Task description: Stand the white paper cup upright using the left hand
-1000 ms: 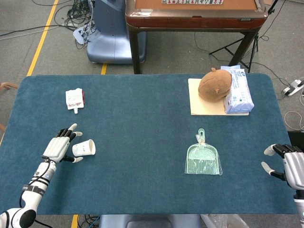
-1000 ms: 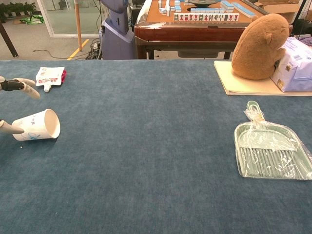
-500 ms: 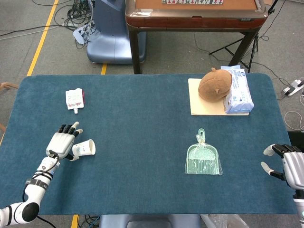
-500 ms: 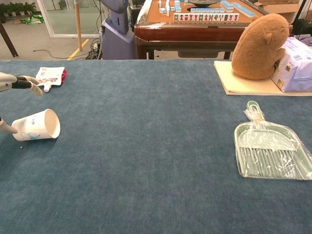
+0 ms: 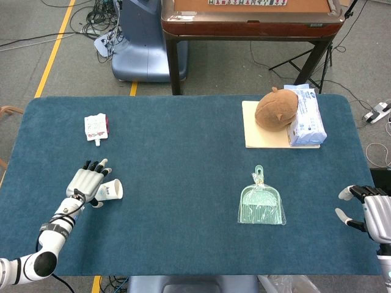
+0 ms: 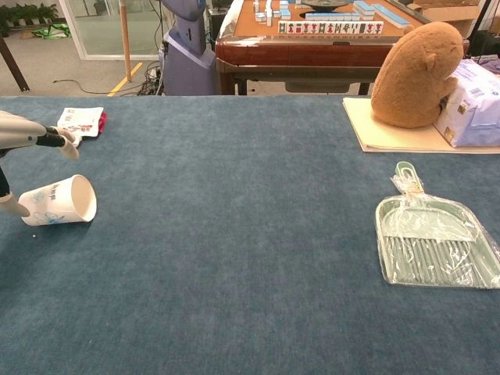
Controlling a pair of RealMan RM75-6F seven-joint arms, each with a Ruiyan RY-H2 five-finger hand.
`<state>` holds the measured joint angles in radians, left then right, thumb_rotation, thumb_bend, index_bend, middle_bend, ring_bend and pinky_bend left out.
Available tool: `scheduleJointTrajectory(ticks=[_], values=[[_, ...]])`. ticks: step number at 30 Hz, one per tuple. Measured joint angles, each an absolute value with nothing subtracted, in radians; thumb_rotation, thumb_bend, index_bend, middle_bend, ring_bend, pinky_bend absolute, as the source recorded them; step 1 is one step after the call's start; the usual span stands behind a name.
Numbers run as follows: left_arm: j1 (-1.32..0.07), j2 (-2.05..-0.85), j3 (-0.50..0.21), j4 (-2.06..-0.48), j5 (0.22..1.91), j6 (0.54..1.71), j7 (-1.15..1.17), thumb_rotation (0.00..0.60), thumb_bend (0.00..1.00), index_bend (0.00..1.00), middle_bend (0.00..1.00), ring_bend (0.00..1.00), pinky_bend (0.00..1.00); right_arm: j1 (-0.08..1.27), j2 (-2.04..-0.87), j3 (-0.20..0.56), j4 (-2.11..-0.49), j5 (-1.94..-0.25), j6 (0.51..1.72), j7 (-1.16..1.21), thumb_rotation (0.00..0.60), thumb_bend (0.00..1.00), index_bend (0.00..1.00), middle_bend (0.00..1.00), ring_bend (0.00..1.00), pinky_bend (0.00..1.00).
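We had the left hand [image 5: 87,182], fingers spread wide and gripping nothing, over the closed end of the tipped white paper cup [image 5: 109,190]. Next: close around it, then rotate upright.

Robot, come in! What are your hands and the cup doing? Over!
Left hand open over the white paper cup, not gripping yet. Cup on its side, mouth facing right. Right hand open, idle at table edge. Nothing in the way.
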<state>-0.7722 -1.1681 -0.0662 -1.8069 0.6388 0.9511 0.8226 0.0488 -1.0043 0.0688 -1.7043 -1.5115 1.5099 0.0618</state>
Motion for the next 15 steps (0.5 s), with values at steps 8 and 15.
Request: scheduleJointTrajectory(ticks=[8, 15], values=[[-0.839, -1.2, -0.047, -1.802, 0.553, 0.968, 0.866, 0.6, 0.07, 0.19, 0.0, 0.0, 0.0, 0.047, -1.001, 0.071, -1.705, -1.511, 1.515, 0.068, 0.6, 0.2, 0.53, 0.52, 0.44, 0.47], [-0.862, -1.226, -0.02, -1.775, 0.526, 0.985, 0.877, 0.6, 0.07, 0.19, 0.0, 0.0, 0.0, 0.047, -1.0, 0.07, -1.704, -1.513, 1.513, 0.069, 0.6, 0.2, 0.53, 0.52, 0.44, 0.47]])
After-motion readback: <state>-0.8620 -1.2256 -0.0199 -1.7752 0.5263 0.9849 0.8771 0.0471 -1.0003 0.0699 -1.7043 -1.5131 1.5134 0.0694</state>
